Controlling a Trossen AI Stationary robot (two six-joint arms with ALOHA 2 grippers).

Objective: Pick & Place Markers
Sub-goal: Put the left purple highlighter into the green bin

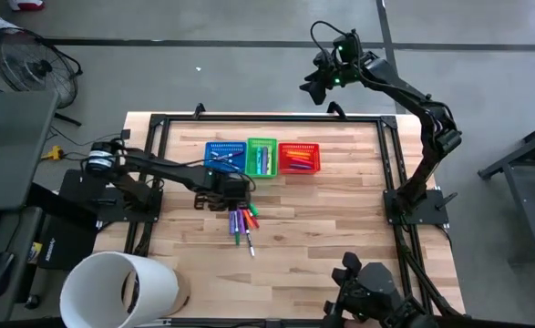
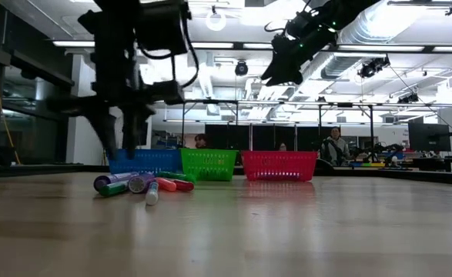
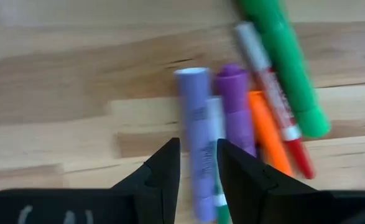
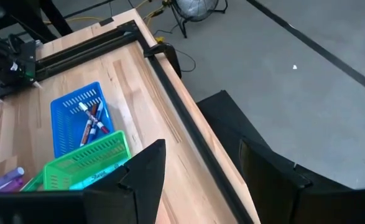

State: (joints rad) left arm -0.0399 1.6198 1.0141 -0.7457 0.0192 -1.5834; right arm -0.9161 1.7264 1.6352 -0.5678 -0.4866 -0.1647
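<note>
Surface: a pale wooden table (image 1: 340, 228) inside a black frame, in a workshop with a grey floor; people sit at desks far behind it in the low view.
Baskets: a blue basket (image 1: 223, 157), a green basket (image 1: 262, 156) and a red basket (image 1: 299, 158) stand in a row at the table's far side, each already holding some markers.
Loose markers: a small heap of markers (image 1: 242, 221) lies on the table just in front of the blue and green baskets, in purple, green, orange and red.
Left gripper: the left gripper (image 3: 199, 163) hangs directly over the heap, fingers partly spread, straddling the pale purple marker (image 3: 194, 130). Nothing is pinched yet.
Right gripper: the right gripper (image 4: 202, 165) waits high beyond the table's far edge, just right of its middle, fingers spread and empty.
Step in hand: judged as lining up on one marker for a pick.
Next move: lower until the fingers flank the purple barrel, then close. The neighbouring green-capped white marker lies close beside it, so a finger may catch both.
</note>
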